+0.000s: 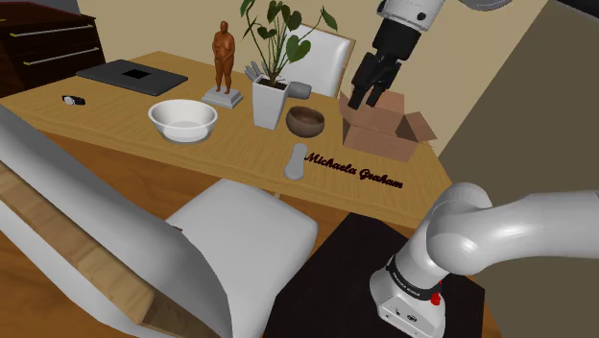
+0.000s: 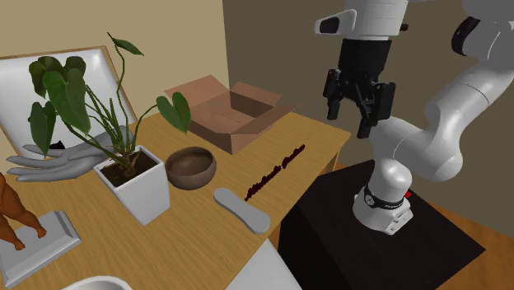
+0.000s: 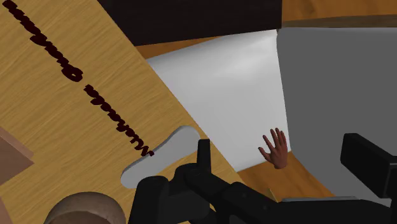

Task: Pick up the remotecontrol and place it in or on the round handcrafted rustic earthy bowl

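The gripper (image 1: pixel 366 99) is hanging high above the table (image 1: pixel 192 158), its two fingers standing apart and clasping nothing. In the shoulder view it is showing over the far left part of the box (image 1: pixel 386 127). In the second exterior view it is hovering to the right of the box, past the table's edge.

The remote (image 1: pixel 295 161), a pale grey slab, is lying flat on the wood near the table's edge. It is lying just beside the dark lettering (image 1: pixel 353 170) and apart from the brown bowl (image 1: pixel 306 120). The wrist view is looking down on it, with the brown bowl's rim showing close to one end.

The brown bowl is sitting upright just beside the pot (image 1: pixel 270 104), on the box's side, and its inside is showing bare. The box is standing open with its flaps spread, and only its own floor is showing inside. The pot, white and square, is holding soil and a leafy plant (image 1: pixel 278 34). A white bowl (image 1: pixel 182 119) is sitting on the pot's other side, toward the shoulder view's left, and its inside is showing bare too.

Behind the pot a grey hand (image 2: pixel 58 161) is lying on the wood. Near it a brown figure (image 1: pixel 223 56) is standing on a pale base. A white chair (image 1: pixel 245 226) is sitting at the table's edge near the remote.
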`<state>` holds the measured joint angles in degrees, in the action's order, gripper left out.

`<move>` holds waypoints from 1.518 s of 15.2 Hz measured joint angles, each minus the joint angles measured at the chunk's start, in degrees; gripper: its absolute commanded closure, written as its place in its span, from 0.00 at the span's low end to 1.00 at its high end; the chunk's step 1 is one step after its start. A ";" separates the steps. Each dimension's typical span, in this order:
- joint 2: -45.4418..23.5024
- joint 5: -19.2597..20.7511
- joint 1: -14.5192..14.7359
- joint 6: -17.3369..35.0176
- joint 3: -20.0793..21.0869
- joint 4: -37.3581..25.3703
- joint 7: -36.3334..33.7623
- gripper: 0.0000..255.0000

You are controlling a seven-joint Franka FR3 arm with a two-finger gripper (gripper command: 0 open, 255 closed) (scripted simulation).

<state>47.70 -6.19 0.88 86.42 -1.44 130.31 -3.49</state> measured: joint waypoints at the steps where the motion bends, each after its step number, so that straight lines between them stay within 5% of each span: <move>1: 0.00 0.00 0.00 0.00 0.00 0.00 0.00 0.00; 15: -17.81 1.09 -7.26 23.03 4.03 6.65 -15.75 0.00; 23: -32.15 3.56 -11.67 34.62 4.72 5.05 -26.04 0.00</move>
<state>15.55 -2.64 -10.78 121.04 3.27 135.36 -29.53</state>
